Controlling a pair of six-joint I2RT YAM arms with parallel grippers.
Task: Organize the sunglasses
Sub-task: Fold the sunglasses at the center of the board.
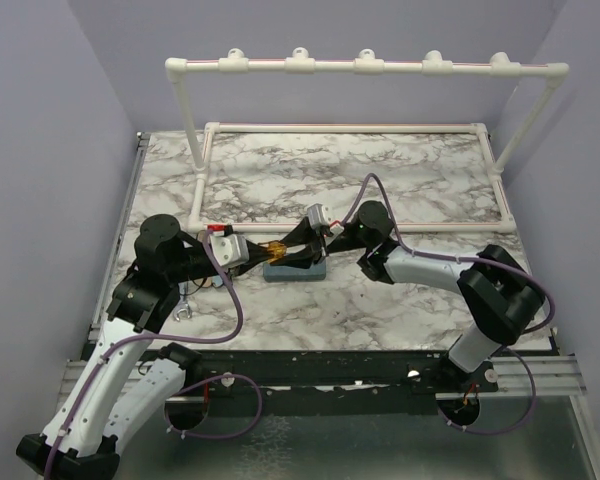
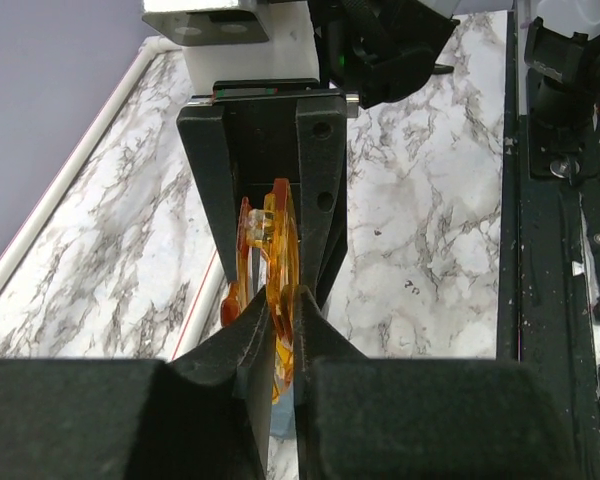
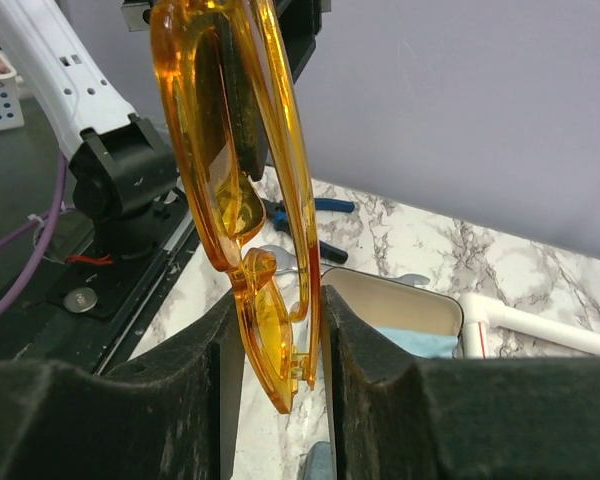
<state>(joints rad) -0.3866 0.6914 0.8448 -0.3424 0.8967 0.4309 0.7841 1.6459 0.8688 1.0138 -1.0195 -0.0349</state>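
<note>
A translucent yellow-orange pair of sunglasses (image 1: 273, 250) hangs folded in the air at the middle of the table, held from both sides. My left gripper (image 1: 263, 253) comes in from the left and is shut on one end (image 2: 280, 250). In the left wrist view its jaws (image 2: 278, 295) pinch the frame. My right gripper (image 1: 296, 248) comes in from the right and is shut on the other end. In the right wrist view (image 3: 275, 300) the lens (image 3: 270, 340) and folded temple sit between its pads. A grey-blue case (image 1: 295, 270) lies just under the sunglasses.
The case is closed; farther left stands an open box with a cream lining (image 3: 400, 300) and a blue cloth (image 3: 420, 342) inside. A white pipe frame (image 1: 350, 128) with a high rail (image 1: 365, 65) takes up the far half. Blue-handled pliers (image 3: 315, 210) and a wrench (image 1: 186, 313) lie at the left.
</note>
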